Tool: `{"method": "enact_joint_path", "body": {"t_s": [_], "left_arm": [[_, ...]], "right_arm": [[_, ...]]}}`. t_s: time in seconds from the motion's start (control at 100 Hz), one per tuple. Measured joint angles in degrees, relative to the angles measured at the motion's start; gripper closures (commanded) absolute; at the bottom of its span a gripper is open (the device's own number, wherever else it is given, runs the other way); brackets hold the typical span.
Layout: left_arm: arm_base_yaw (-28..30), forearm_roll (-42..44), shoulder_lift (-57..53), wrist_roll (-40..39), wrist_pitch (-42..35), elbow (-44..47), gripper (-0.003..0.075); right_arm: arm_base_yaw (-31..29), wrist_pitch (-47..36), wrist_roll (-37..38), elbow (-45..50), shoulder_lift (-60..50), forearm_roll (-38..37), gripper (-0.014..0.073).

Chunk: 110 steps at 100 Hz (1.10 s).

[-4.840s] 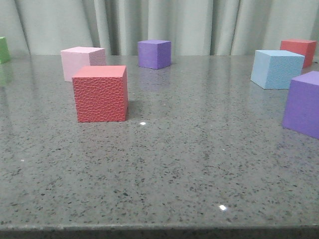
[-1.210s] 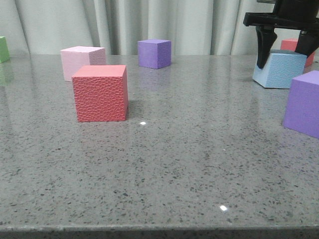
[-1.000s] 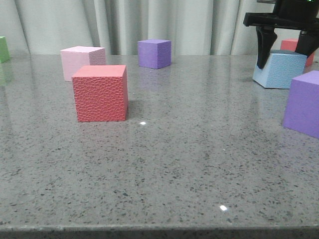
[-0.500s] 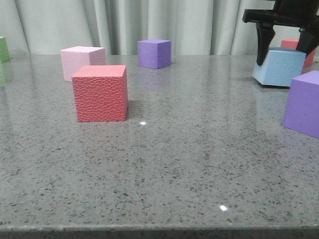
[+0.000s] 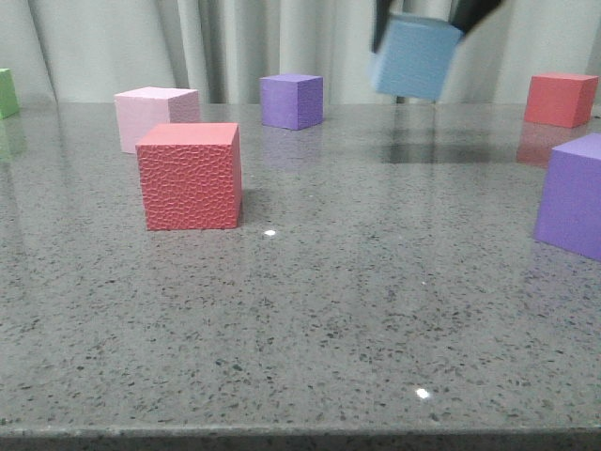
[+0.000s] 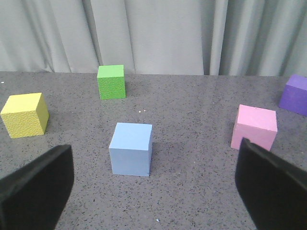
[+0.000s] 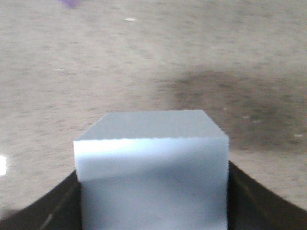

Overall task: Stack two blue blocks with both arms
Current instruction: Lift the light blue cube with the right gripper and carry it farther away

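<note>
I see one blue block (image 5: pixel 414 56) lifted clear above the table (image 5: pixel 376 301), tilted and blurred, clamped between the right gripper's (image 5: pixel 424 11) dark fingers. On my left wrist view the second blue block (image 6: pixel 130 149) sits flat on the table, between the spread fingers of the left gripper (image 6: pixel 153 187), untouched, with a yellow cube (image 6: pixel 25 115), green cube (image 6: pixel 111 82) and pink cube (image 6: pixel 253 127) around it.

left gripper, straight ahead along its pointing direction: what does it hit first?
Most likely the blue block, which sits on the table centred between the open left gripper fingers. Nothing shows in between, though depth is hard to judge.
</note>
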Motion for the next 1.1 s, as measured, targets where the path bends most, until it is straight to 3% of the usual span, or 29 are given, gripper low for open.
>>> {"method": "enact_joint_path", "body": {"t_s": [0.4,1.1], "left_arm": [[0.0,-0.1,0.0,0.0,0.7,0.0,0.0058],[0.0,-0.1,0.0,0.0,1.2,0.0,0.0058]], "right_arm": [[8.2,0.3,7.1,-9.0,8.1,-1.3,0.0266],[8.5,0.3,8.6,-10.1,12.3,-1.9,0.0266]]}}
